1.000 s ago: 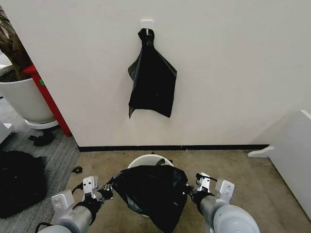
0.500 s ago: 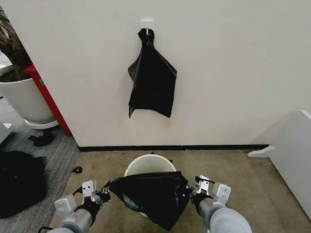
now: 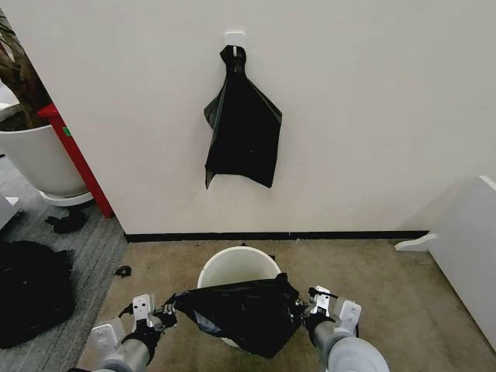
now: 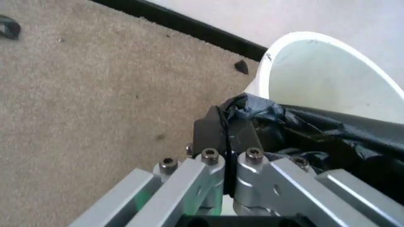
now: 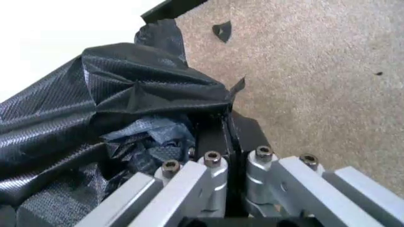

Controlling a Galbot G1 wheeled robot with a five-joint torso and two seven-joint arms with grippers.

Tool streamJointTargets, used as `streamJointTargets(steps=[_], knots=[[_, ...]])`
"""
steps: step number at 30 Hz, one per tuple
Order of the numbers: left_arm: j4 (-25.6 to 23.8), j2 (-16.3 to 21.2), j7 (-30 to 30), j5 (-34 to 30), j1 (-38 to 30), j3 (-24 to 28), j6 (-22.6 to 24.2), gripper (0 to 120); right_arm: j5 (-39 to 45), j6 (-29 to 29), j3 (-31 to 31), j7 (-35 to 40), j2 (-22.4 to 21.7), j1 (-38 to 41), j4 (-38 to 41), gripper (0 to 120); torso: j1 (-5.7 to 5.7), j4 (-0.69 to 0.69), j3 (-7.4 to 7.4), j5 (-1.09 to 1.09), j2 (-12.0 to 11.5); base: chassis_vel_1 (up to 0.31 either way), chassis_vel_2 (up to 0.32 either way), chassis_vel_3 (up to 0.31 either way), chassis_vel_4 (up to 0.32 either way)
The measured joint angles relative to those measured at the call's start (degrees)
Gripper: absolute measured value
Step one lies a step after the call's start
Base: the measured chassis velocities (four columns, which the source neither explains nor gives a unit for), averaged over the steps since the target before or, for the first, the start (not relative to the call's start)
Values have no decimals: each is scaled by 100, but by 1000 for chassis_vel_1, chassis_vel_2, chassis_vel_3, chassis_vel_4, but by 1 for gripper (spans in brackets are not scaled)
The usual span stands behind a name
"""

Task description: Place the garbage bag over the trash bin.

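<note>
Stretching between the 2 grippers, the garbage bag hangs as a crumpled black sheet across the near side of the trash bin, covering the near rim while the far rim and the white inside lie open beyond it. The left gripper is clenched on the bag's left edge; in its wrist view the 2 dark fingers press together with a bunched fold of the garbage bag just past their tips, and the trash bin curves right beside that fold. The right gripper is likewise clamped on the opposite edge, and its wrist view shows the fingers closed on crinkled plastic, with the garbage bag spreading away from them over the bin's side. Both grippers sit low at about the same height, 1 on each side of the bin, above the beige carpet. Ahead of the grippers, past the bin, another black bag hangs from a hook on the wall. Well off beyond the left gripper stand a large white plant pot and a dark heap on the floor.
</note>
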Motion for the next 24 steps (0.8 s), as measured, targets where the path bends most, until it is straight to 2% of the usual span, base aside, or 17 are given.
streamJointTargets(steps=[9,13,24], knots=[[290,-67,318,654,38,114,-221,0,-436,453,46,-687,157,-178,-233,0,0,0,0,0,0,0,0,0,0],[491,-88,579,1251,94,172,-454,0,-765,747,50,-1116,254,-338,-387,0,0,0,0,0,0,0,0,0,0],[872,-96,879,1970,35,263,-802,0,-883,1030,76,-1212,340,-360,-572,0,0,0,0,0,0,0,0,0,0]])
